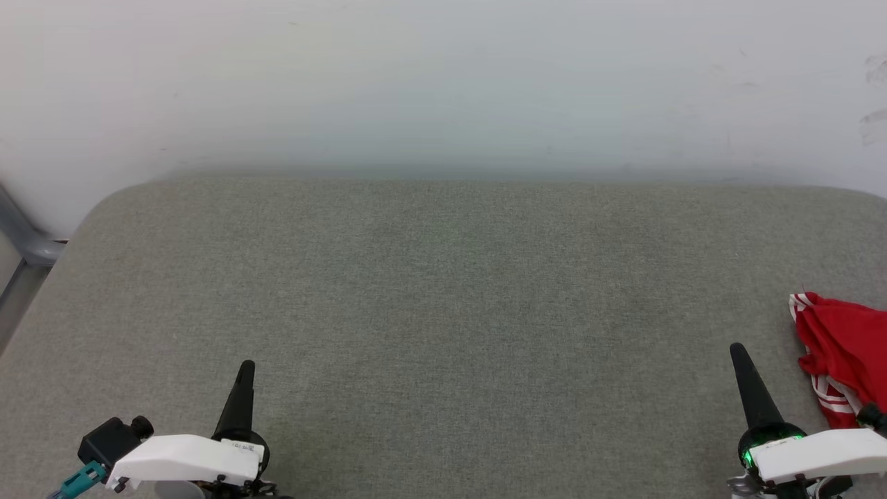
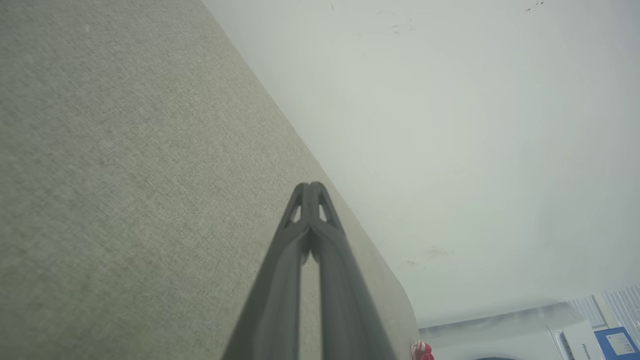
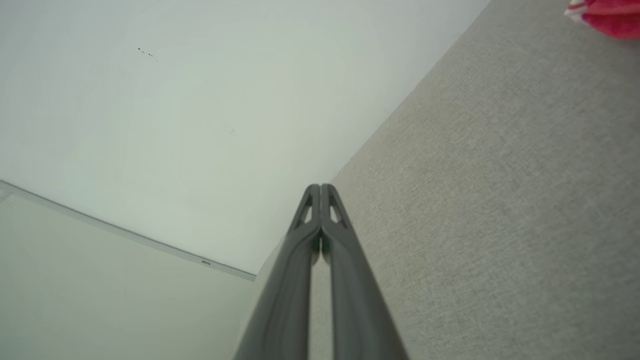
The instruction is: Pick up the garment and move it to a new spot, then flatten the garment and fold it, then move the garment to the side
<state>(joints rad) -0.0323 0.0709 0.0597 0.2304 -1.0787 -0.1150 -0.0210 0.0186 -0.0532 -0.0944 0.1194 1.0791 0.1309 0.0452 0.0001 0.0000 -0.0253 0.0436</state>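
Two grippers were seen low over the grey woven fabric surface [image 1: 443,312], the left gripper [image 1: 245,367] and the right gripper [image 1: 737,352], and the jaws of each were pressed shut on nothing. The red jersey garment with red-and-white striped trim [image 1: 842,346] was found bunched on the surface at its far right. It lay just beside the right gripper yet apart from it, and was cut off by the frame edge. Whether any fold had been laid in it could not be told. Such a heap at the side would be fitted both by a shirt waiting to be taken up and by one set aside at the end.

Trouble was judged likeliest from that placement. So much of the cloth was hidden from the head camera that any reach toward it could be misjudged. Cloth lying so far to the side could also be nudged off the surface by a passing arm. Were the cloth met with jaws shut, it would be pushed and rumpled rather than taken.
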